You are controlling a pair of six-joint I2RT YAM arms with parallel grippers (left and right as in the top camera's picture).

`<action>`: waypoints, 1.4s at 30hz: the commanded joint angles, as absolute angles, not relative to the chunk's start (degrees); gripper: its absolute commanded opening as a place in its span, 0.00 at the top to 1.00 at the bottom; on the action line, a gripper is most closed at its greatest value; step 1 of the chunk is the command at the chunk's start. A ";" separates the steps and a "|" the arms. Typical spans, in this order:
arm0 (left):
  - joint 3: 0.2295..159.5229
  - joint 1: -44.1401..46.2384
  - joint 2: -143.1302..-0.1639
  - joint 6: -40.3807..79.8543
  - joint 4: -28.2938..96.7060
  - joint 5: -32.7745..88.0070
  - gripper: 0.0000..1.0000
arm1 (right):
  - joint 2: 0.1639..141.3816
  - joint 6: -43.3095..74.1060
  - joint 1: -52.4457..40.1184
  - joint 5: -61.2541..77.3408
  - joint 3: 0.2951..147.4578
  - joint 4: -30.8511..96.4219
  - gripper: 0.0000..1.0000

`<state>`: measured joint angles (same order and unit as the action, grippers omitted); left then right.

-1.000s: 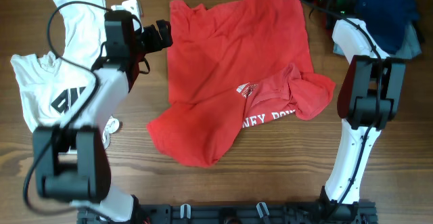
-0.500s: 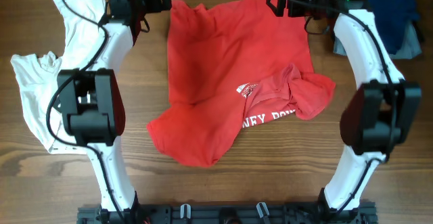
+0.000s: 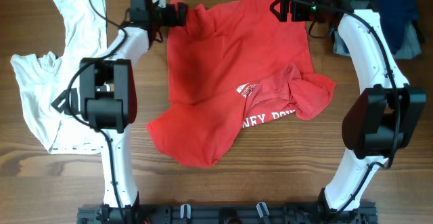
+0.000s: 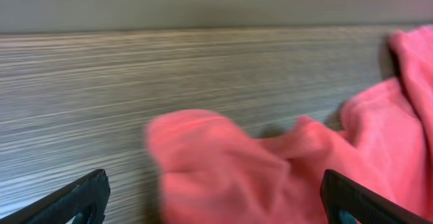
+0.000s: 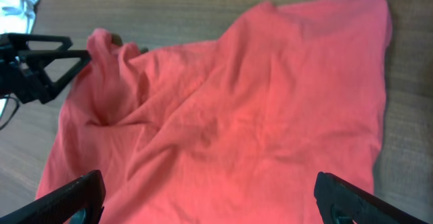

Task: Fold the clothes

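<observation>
With left gripper [image 3: 183, 13] and right gripper [image 3: 275, 9] spread wide, could pinch only a bunched fold of the red T-shirt [image 3: 223, 68].

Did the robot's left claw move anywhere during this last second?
Yes. The left claw went toward the far edge of the table, then right, and now reaches the top-left corner of the red T-shirt, which has not shifted.

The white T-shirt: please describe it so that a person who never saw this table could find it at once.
Seen from overhead, the wooden table has a large red T-shirt in its middle. At the table's left side, the white T-shirt lies crumpled along that edge. It is the only white garment; the blue garments lie in the far right corner.
</observation>
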<state>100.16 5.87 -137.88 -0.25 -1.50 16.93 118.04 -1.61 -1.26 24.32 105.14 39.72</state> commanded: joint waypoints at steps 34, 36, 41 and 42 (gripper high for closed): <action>101.21 6.28 -142.67 3.42 -6.66 10.22 0.21 | 115.90 -1.96 -1.13 21.39 105.75 41.28 0.00; 101.21 6.68 -142.67 3.25 -5.89 10.22 0.21 | 115.90 -1.96 -1.13 21.37 105.75 41.28 0.00; 101.21 6.87 -142.67 3.27 -3.62 10.22 0.27 | 115.90 -1.98 -1.13 21.37 105.75 41.47 0.00; 101.21 6.87 -142.67 3.27 -3.40 10.22 0.32 | 115.90 -1.98 -1.13 21.39 105.75 41.45 0.00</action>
